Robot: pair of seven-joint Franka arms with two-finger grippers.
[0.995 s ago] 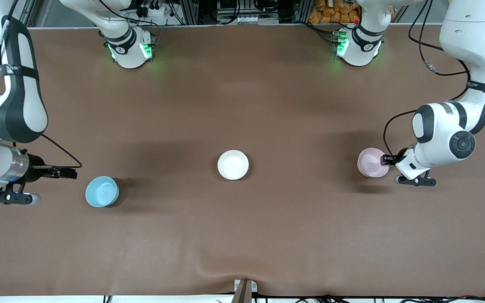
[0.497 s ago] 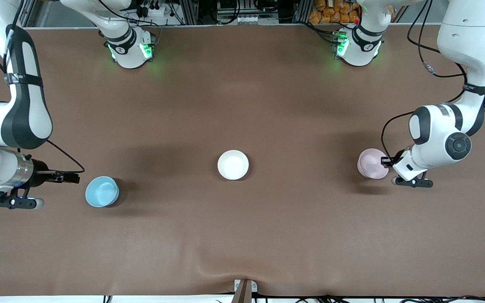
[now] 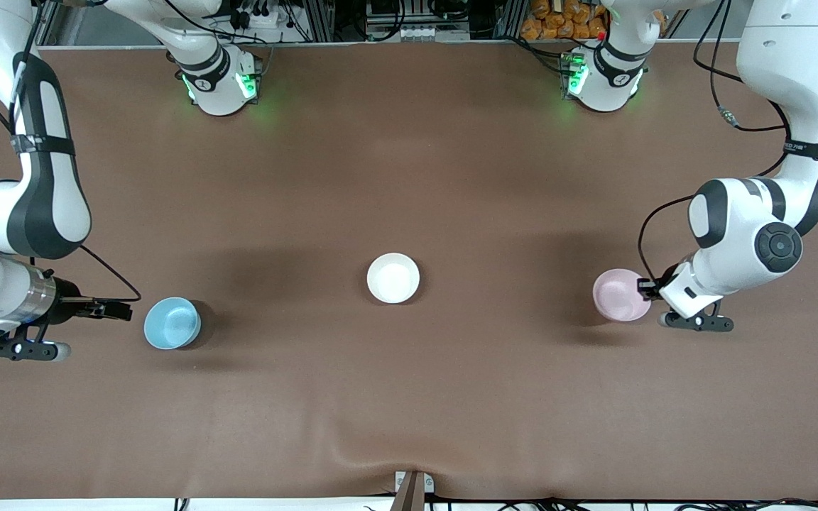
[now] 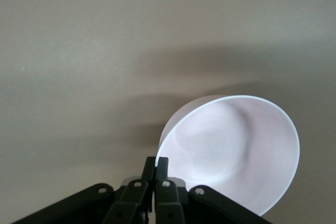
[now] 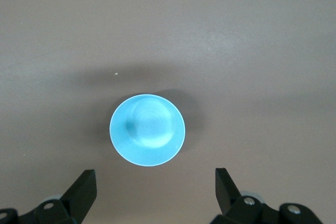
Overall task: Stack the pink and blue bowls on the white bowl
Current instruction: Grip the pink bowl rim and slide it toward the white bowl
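The pale pink bowl [image 3: 618, 296] is pinched at its rim by my left gripper [image 3: 645, 287], which is shut on it and holds it tilted just above the table at the left arm's end. The left wrist view shows the pink bowl [image 4: 236, 150] with its rim between the closed fingers of the left gripper [image 4: 156, 161]. The sky blue bowl [image 3: 172, 323] stands upright on the table. My right gripper [image 3: 121, 310] is open and empty over the table beside it, toward the right arm's end. The right wrist view shows the blue bowl [image 5: 147, 129] just ahead of the right gripper [image 5: 155, 173]. The white bowl [image 3: 393, 278] stands at mid-table.
The brown table [image 3: 409, 397] carries only the three bowls. The two arm bases [image 3: 221, 81] stand along the table's edge farthest from the front camera. A small clamp [image 3: 412, 486] sits at the edge nearest that camera.
My left gripper has lifted and tilted the pink bowl and shifted it slightly toward the white bowl. My right gripper has shifted only slightly beside the blue bowl.
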